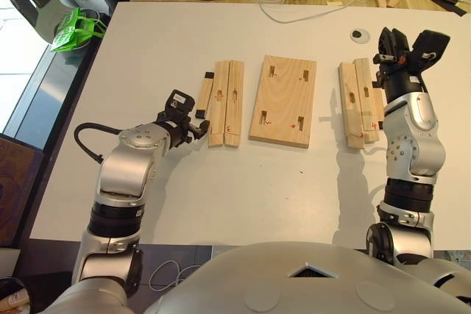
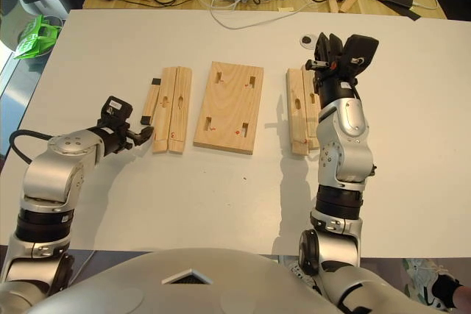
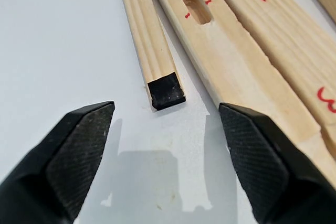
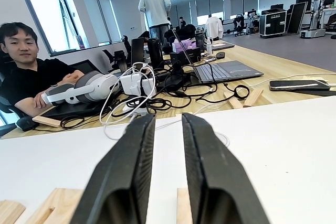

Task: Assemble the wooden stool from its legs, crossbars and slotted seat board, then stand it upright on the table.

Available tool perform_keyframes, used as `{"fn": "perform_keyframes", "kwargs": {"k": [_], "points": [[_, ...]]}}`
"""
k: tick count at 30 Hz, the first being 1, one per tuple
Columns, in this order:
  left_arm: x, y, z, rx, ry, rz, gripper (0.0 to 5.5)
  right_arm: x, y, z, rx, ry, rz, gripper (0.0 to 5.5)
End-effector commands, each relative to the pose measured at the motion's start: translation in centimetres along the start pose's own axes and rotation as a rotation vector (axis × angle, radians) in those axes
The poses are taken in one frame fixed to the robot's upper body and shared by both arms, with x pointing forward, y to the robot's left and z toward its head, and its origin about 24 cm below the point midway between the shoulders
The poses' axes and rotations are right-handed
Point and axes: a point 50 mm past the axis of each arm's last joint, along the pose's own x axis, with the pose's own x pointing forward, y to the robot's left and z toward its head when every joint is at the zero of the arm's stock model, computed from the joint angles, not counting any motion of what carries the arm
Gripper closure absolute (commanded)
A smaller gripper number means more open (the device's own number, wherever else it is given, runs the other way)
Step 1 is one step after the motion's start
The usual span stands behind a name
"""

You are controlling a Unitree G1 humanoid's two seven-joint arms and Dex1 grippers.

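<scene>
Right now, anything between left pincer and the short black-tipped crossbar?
Nothing visible. The open left pincer faces the short black-tipped wooden crossbar end-on, only white table between; a slotted wooden leg lies beside it.

The left arm [image 1: 125, 163] is bending at the elbow on the near left, its forearm angling in toward the middle; its wrist is lying low, and the left gripper [image 3: 165, 111] is pointing rightward with its two dark fingers [image 3: 79, 150] spreading wide apart; the right arm [image 1: 411, 145] is stretching straight toward the far side; the right gripper [image 4: 168, 129] is aiming far and slightly upward, its fingers [image 4: 126, 171] sitting almost together, only a thin gap showing between them.
</scene>
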Motion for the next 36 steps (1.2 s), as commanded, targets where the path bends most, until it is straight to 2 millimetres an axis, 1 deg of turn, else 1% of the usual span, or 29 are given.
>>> {"fn": "perform_keyframes", "kwargs": {"k": [1, 5, 9, 10, 13, 14, 16, 20, 22, 25, 30, 33, 35, 36], "points": [[0.3, -0.1, 0.1, 0.023, 0.029, -0.037, 1.81, 0.5, 0.4, 0.5, 0.002, -0.028, 0.005, 4.58], [1.1, 0.0, 0.0, 0.003, 0.051, -0.044, 1.81, 0.6, 1.2, 0.4, 0.015, -0.045, 0.007, 4.58], [2.0, 0.9, 0.1, -0.073, 0.063, 0.0, 1.81, 0.7, 1.9, 0.5, 0.027, -0.072, 0.013, 4.58], [2.2, 1.0, 0.0, -0.093, 0.068, 0.009, 2.0, 0.6, 2.2, 0.5, 0.031, -0.079, 0.015, 4.58], [2.8, 1.1, 0.3, -0.145, 0.07, 0.005, 2.32, 0.6, 3.1, 0.5, 0.061, -0.093, 0.024, 4.58], [2.9, 1.1, 0.5, -0.158, 0.067, 0.0, 2.52, 0.6, 3.4, 0.6, 0.072, -0.097, 0.026, 4.58], [3.3, 1.1, 0.9, -0.186, 0.061, -0.015, 2.52, 0.7, 4.1, 0.8, 0.097, -0.107, 0.035, 4.58], [4.0, 0.8, 1.9, -0.23, 0.052, -0.036, 2.52, 0.7, 5.9, 1.7, 0.144, -0.139, 0.071, 4.58], [4.3, 0.7, 2.1, -0.24, 0.054, -0.041, 2.52, 0.8, 6.2, 2.3, 0.159, -0.155, 0.073, 4.58], [4.5, 0.8, 2.1, -0.245, 0.062, -0.042, 2.52, 1.1, 6.1, 3.9, 0.2, -0.194, 0.058, 4.58], [4.8, 0.9, 1.8, -0.248, 0.082, -0.044, 3.13, 1.5, 6.7, 6.3, 0.26, -0.249, 0.061, 4.58], [5.0, 0.9, 1.6, -0.251, 0.087, -0.048, 3.48, 1.5, 6.9, 6.8, 0.275, -0.256, 0.067, 4.58], [5.1, 0.8, 1.6, -0.253, 0.087, -0.052, 3.8, 1.5, 6.9, 6.8, 0.278, -0.254, 0.065, 4.58], [5.1, 0.8, 1.6, -0.254, 0.086, -0.053, 4.08, 1.5, 6.8, 6.8, 0.279, -0.251, 0.062, 4.58]]}}
